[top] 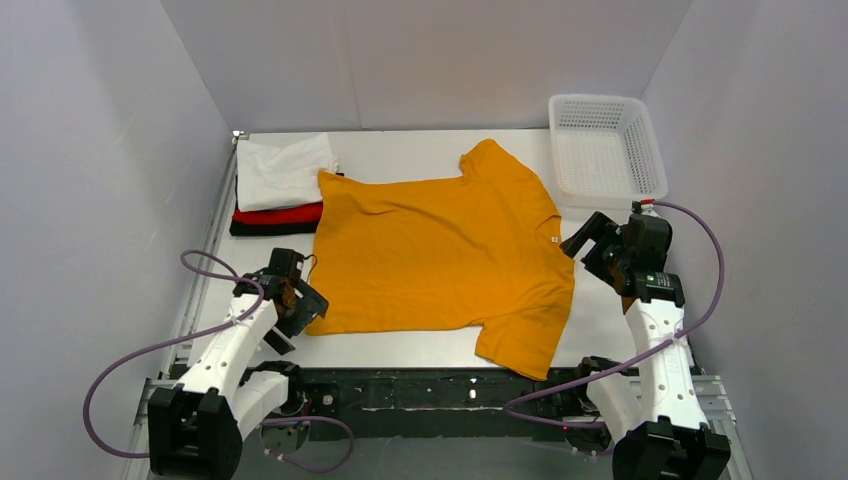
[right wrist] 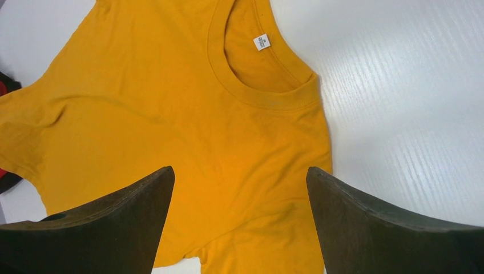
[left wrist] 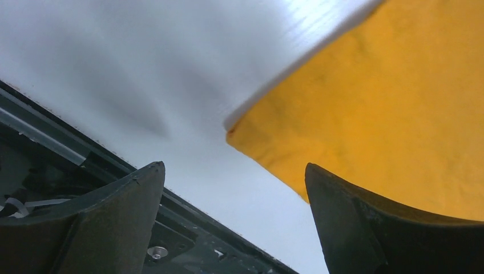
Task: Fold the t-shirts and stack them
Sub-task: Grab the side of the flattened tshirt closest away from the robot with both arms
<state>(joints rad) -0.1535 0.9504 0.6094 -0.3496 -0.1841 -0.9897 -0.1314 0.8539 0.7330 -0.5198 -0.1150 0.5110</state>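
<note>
The mustard-orange t-shirt (top: pixel 440 255) lies spread flat on the white table, neck to the right, hem to the left. Its neck label (right wrist: pixel 262 41) shows in the right wrist view. A stack of folded shirts sits at the back left: white (top: pixel 283 168) on top, red (top: pixel 278 214) under it, black (top: pixel 262 229) at the bottom. My left gripper (top: pixel 300 305) is open and empty at the shirt's near-left hem corner (left wrist: pixel 240 132). My right gripper (top: pixel 590 245) is open and empty, hovering just right of the collar, over the shoulder (right wrist: pixel 245 188).
A white plastic lattice basket (top: pixel 606 148) stands at the back right corner. The table's dark front rail (top: pixel 420 390) runs along the near edge between the arm bases. Grey walls close in left, back and right.
</note>
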